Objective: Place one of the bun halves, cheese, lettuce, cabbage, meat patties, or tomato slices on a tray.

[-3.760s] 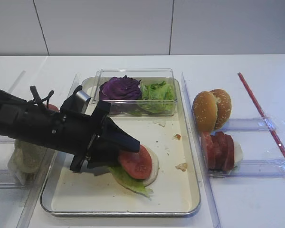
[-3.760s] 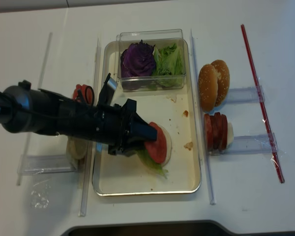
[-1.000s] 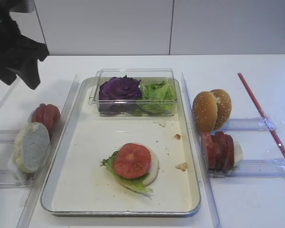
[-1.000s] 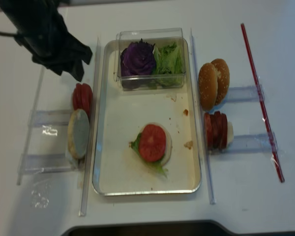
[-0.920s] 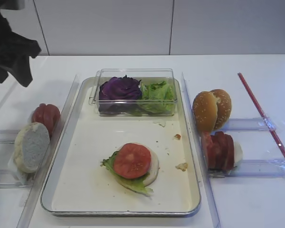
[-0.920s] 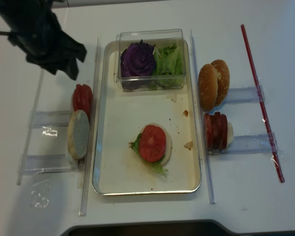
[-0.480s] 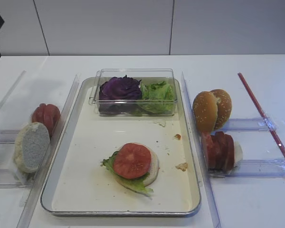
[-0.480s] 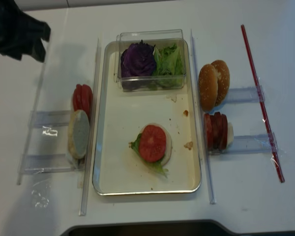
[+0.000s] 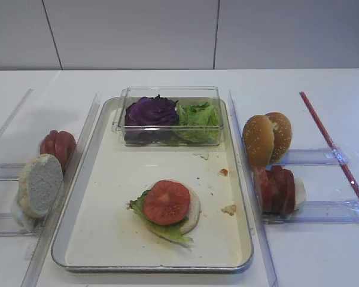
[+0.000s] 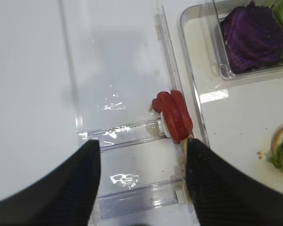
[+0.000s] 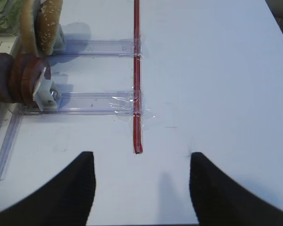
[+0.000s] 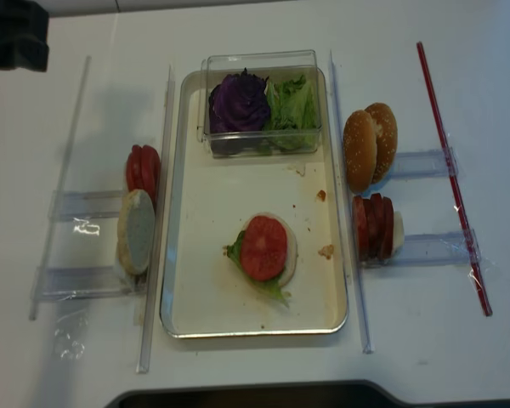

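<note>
Place: I read this as a lab bench mocked up as a burger station.
Surface: plain white table (image 9: 167, 81) against a bare panelled white wall (image 9: 167, 30).
Fixtures: clear rails (image 9: 314, 156) taped down either side of the tray (image 9: 107, 239), a red strip (image 9: 329, 140) beyond the right rails.
Food: a clear box (image 9: 167, 113) at the tray's far end.

A plain white surface (image 9: 323, 84) fills the foreground. Behind it rises a pale grey panelled wall (image 9: 131, 33) with thin vertical seams. The light is even and soft.
</note>
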Robot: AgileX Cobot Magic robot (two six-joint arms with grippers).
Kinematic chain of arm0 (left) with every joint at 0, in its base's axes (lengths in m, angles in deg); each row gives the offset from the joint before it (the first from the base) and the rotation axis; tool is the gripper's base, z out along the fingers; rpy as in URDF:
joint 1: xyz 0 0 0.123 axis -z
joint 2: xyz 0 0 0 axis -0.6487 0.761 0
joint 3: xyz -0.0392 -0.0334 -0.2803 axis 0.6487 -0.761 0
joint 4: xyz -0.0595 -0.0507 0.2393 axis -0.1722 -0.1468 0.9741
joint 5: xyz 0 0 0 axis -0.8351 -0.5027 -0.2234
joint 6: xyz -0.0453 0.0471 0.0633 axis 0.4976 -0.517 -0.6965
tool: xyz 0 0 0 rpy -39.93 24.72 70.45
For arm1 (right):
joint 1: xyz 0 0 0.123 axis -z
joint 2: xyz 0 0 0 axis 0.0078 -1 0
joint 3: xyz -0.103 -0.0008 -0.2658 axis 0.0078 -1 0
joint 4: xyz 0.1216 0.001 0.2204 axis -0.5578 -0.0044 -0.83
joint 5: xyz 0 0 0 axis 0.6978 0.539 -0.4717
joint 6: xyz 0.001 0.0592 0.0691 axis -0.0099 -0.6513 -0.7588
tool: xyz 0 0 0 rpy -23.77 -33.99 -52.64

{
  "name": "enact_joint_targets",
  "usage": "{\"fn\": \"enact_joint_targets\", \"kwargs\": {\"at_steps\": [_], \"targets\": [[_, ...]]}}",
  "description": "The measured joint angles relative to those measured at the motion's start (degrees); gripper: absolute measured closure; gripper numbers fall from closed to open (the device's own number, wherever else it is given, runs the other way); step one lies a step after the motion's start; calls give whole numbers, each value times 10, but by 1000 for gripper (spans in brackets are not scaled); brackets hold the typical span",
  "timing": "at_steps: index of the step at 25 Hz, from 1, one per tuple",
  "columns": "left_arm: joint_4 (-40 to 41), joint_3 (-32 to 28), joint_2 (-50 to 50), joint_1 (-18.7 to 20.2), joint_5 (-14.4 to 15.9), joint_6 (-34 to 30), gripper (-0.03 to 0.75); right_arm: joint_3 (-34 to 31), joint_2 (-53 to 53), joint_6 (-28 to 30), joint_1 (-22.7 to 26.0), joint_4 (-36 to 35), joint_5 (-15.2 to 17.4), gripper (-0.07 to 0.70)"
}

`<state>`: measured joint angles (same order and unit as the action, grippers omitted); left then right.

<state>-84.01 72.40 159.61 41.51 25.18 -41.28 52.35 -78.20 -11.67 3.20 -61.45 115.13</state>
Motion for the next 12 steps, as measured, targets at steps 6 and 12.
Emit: {"fn": "enact_joint_targets", "kwargs": {"at_steps": [6,12], "targets": [[0,-52,-74,0,1,-7,304,0,0,0,0,0,0,157],[1,-170,-177,0,2,-11,304,0,0,0,0,0,0,157]]}}
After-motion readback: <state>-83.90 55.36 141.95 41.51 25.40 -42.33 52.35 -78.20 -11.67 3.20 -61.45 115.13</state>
